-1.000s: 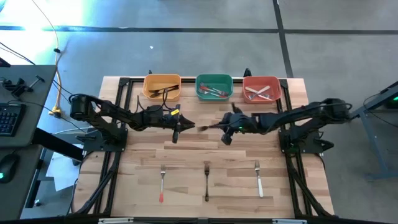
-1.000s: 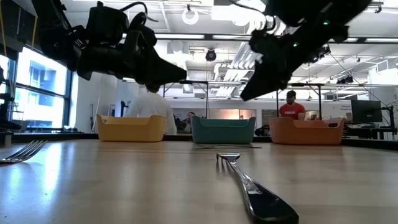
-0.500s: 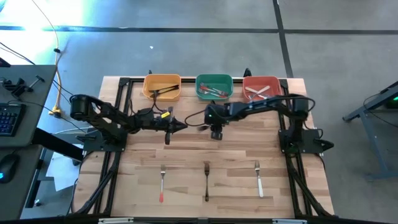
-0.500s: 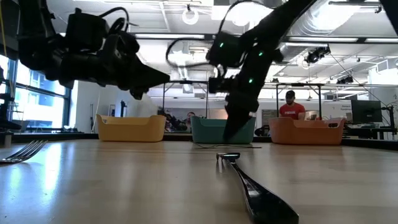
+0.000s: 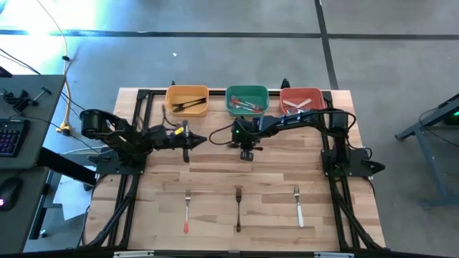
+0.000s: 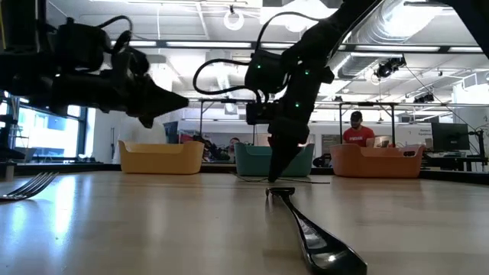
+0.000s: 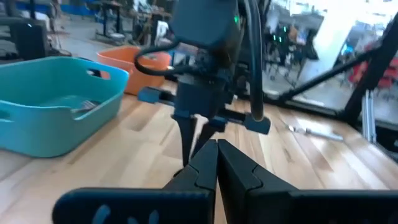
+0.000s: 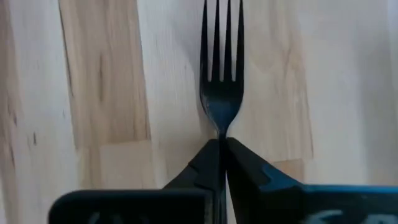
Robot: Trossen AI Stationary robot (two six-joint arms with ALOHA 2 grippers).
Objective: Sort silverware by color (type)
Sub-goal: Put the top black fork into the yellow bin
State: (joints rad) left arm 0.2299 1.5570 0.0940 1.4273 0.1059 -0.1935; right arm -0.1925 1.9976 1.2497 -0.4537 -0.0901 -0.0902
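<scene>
A dark fork (image 8: pixel 221 74) lies on the table's middle, its tines pointing toward the left arm; in the low view it shows as a thin line (image 6: pixel 306 180). My right gripper (image 5: pixel 246 150) points steeply down and is shut on it. My left gripper (image 5: pixel 197 139) hovers level and shut a little to the left, holding nothing; its fingertips (image 7: pixel 216 148) face the right gripper. Three more forks lie near the front edge, with red (image 5: pixel 186 213), black (image 5: pixel 238 209) and white (image 5: pixel 297 208) handles. My right gripper pinches the fork's neck (image 8: pixel 219 129), just behind the head, between its two fingers. The fingers come from above, slanting toward the table's left, and lie along the fork. The fork lies flat on the wood; its handle's end shows past the gripper.
At the far edge stand a yellow bin (image 5: pixel 188 100) with black pieces, a green bin (image 5: pixel 247 101) with red-handled ones and a red bin (image 5: pixel 301 102) with white-handled ones. Black arm frames run along both table sides. People show in the room behind.
My right gripper has swung toward the table's left, tipped to point down, and sunk onto the dark fork. My left gripper has drawn back toward the table's left edge and come a little lower.
</scene>
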